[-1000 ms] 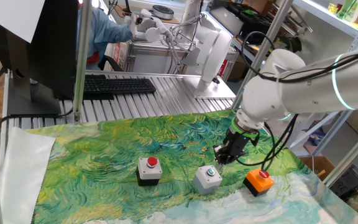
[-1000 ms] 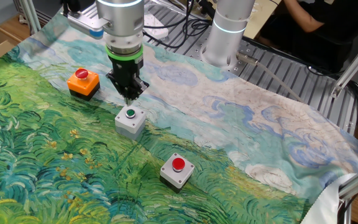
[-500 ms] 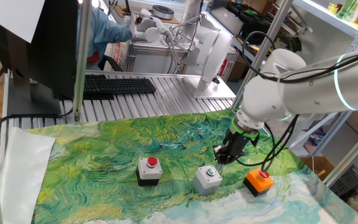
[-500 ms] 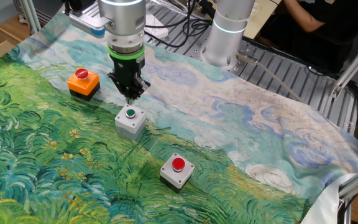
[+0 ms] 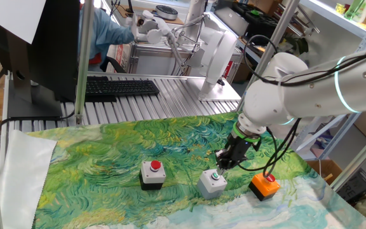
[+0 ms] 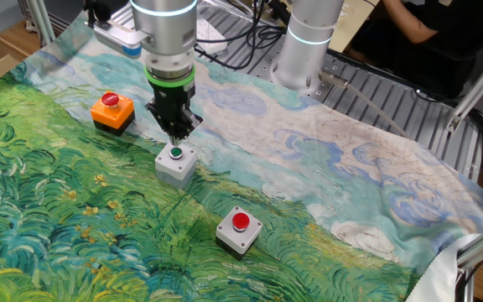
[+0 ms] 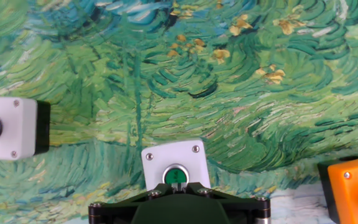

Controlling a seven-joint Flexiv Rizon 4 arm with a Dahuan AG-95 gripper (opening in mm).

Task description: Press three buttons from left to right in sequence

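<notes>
Three button boxes stand in a row on the painted cloth. The black-and-white box with a red button [image 5: 152, 175] is at the left and also shows in the other fixed view [image 6: 239, 231] and the hand view [image 7: 11, 127]. The grey box with a green button [image 5: 212, 183] [image 6: 175, 163] [image 7: 174, 163] is in the middle. The orange box with a red button [image 5: 264, 186] [image 6: 112, 111] [image 7: 353, 190] is at the right. My gripper [image 5: 220, 166] [image 6: 175, 139] [image 7: 176, 183] points down, its fingertips together, just above the green button's far edge.
The green and blue painted cloth [image 5: 107, 165] covers the table. A keyboard [image 5: 121, 86] and a monitor [image 5: 40, 51] stand behind it. The robot base [image 6: 309, 42] rises at the back of the other fixed view. A person sits beyond the table.
My gripper has come down and a little toward the green button. The boxes have not moved.
</notes>
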